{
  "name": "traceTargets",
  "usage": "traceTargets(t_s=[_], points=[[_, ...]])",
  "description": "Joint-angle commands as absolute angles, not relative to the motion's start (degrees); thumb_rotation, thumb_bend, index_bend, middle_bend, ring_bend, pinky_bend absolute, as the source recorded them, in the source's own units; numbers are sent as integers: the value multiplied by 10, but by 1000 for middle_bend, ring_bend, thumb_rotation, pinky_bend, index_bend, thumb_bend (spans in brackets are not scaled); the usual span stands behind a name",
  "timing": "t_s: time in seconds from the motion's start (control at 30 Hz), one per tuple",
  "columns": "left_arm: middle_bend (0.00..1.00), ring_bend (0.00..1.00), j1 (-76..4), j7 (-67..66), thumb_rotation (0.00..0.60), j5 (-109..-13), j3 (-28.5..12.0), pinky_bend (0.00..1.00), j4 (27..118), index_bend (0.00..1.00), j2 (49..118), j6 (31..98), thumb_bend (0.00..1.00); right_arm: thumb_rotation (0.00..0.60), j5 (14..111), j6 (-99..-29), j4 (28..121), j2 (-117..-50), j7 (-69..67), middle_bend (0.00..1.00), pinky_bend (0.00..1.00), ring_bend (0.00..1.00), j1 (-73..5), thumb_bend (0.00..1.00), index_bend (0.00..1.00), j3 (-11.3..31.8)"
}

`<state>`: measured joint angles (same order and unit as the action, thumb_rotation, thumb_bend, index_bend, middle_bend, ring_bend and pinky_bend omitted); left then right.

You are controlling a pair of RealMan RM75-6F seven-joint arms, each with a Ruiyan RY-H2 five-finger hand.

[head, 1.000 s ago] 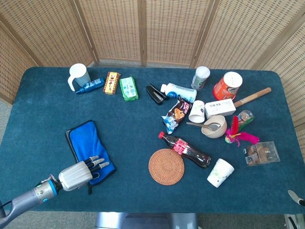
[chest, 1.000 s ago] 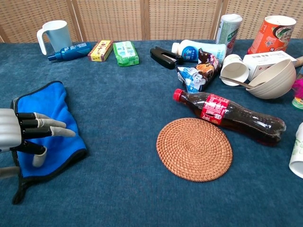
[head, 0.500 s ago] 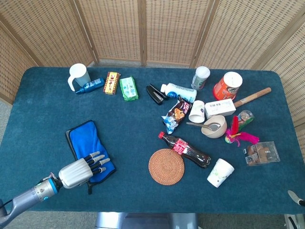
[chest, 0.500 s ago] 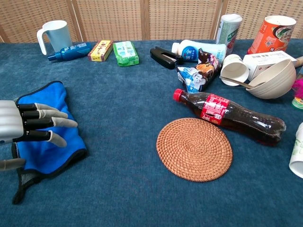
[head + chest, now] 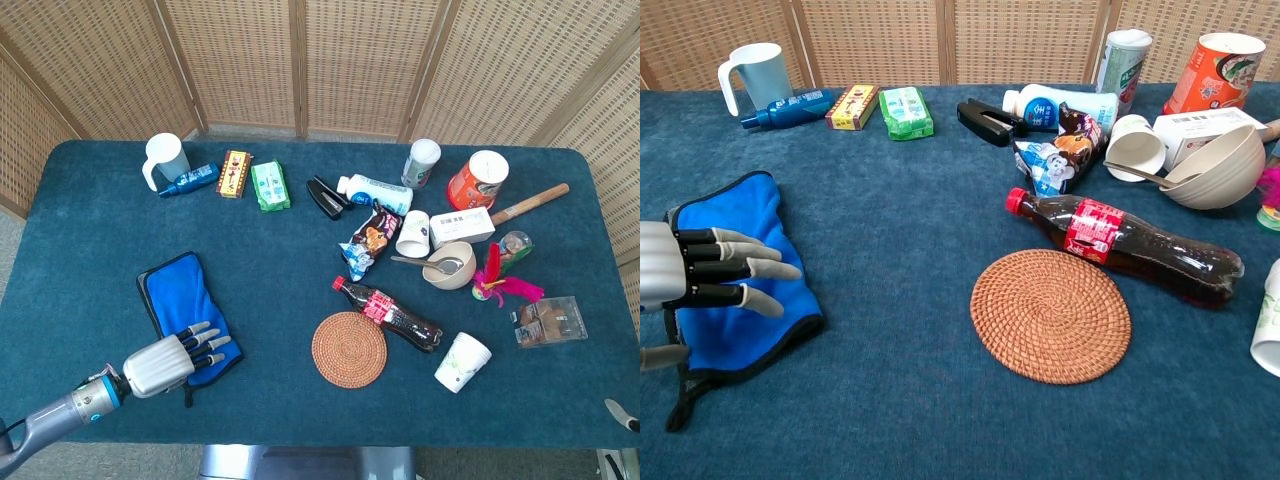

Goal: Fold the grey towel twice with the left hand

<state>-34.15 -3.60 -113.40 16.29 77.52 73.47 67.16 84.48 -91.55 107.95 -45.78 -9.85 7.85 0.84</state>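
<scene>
Little has moved since a second ago: the left robot hand (image 5: pixel 700 283) has only straightened its fingers, which were more bent down toward the cloth, and now they are spread flat and apart, holding nothing. It hovers over the near end of the towel (image 5: pixel 185 310), and I cannot tell if the fingertips touch the cloth. Only a bit of the right robot hand is seen, at the right edge of the head view.

The towel lies on the near left part of the worktop (image 5: pixel 280 260). It looks blue on top with a dark border, it makes a narrow long strip, and a small loop hangs out at the near corner. It seems to me that one fold is already made and the second is still to do.

To do this step well, I think the hand should go lower, pinch the near short edge through both layers, lift it only a little, and carry it straight away to the far short edge, so that the corners meet. Then press along the new fold.

Farther off, well apart from the towel, lie a round woven mat (image 5: pixel 348 349) and a cola bottle (image 5: pixel 388 314). At the far edge stands a white mug (image 5: pixel 164 159).
</scene>
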Motion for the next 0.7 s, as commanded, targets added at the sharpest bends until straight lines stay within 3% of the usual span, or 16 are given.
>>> traceTargets(t_s=[0.03, 0.33, 0.7], points=[[0, 0, -342, -38, 600, -1140, 165, 107, 776, 168, 730, 677, 472, 600, 844, -916, 1080, -458, -98, 0, 0, 0, 79, 0, 0, 9], [0, 0, -331, -46, 600, -1142, 151, 118, 756, 163, 738, 710, 447, 600, 849, -918, 1081, -459, -94, 0, 0, 0, 79, 0, 0, 7], [0, 0, -333, -67, 600, -1143, 145, 115, 744, 155, 763, 694, 446, 600, 850, -922, 1081, -457, -100, 0, 0, 0, 81, 0, 0, 7]])
